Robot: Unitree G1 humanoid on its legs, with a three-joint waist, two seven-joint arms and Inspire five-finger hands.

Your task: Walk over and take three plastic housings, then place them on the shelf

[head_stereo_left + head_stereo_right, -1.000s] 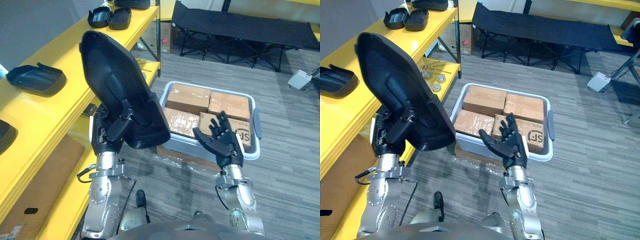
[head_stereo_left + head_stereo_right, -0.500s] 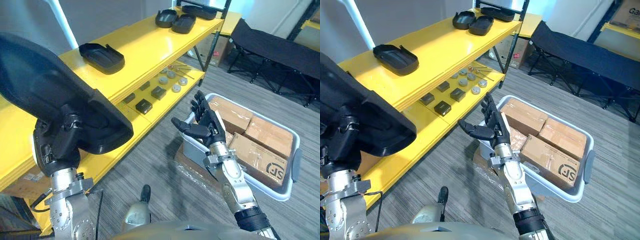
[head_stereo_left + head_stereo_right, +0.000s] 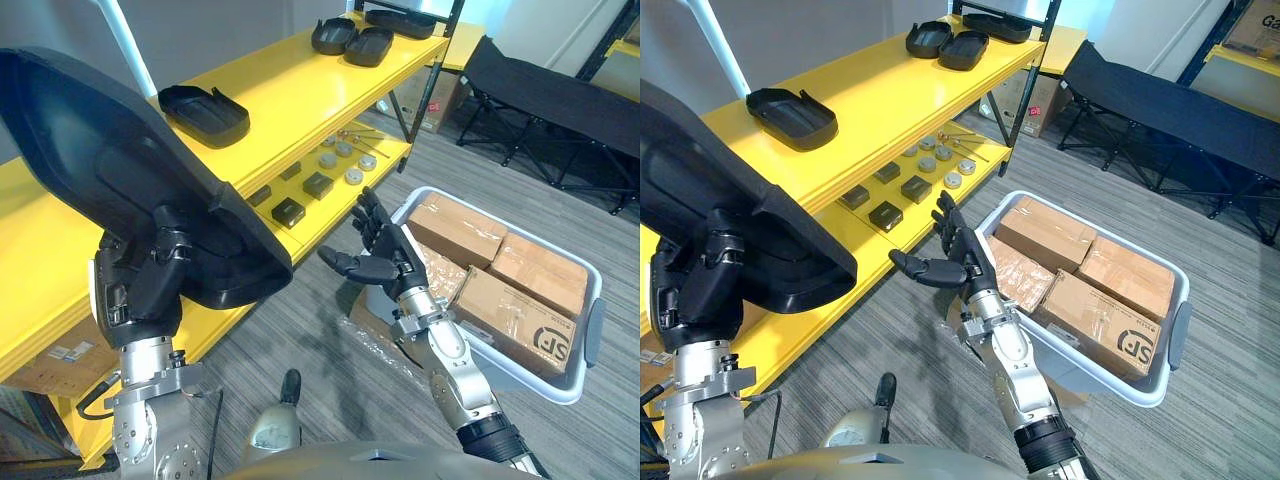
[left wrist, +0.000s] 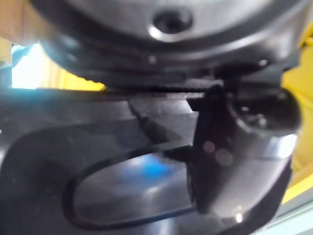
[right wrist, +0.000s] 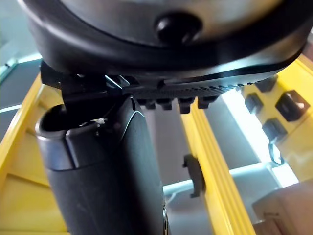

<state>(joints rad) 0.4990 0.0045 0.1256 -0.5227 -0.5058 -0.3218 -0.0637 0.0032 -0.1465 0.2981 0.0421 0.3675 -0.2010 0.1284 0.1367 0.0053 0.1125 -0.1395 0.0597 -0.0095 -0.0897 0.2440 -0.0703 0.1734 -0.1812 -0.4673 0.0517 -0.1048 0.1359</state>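
Note:
My left hand [image 3: 138, 292] is shut on a large black plastic housing [image 3: 130, 190], held tilted up in front of the yellow shelf [image 3: 270, 95]. In the left wrist view its thumb [image 4: 234, 147] presses on the housing's dark inner face [image 4: 98, 147]. One more black housing [image 3: 205, 115] lies on the shelf's top board, and three of them [image 3: 350, 40] sit at its far end. My right hand [image 3: 385, 262] is open, fingers spread, over the floor between the shelf and a grey bin [image 3: 592, 330].
The grey bin holds several cardboard boxes [image 3: 470, 225]. Small dark and round parts [image 3: 320, 175] lie on the shelf's lower board. A black folding cot [image 3: 560, 100] stands at the back right. A cardboard box [image 3: 55, 355] sits under the shelf.
The camera swung left towards the shelf. Since half a second ago my left hand has lifted the housing up and to the right, and my right hand has drifted left.

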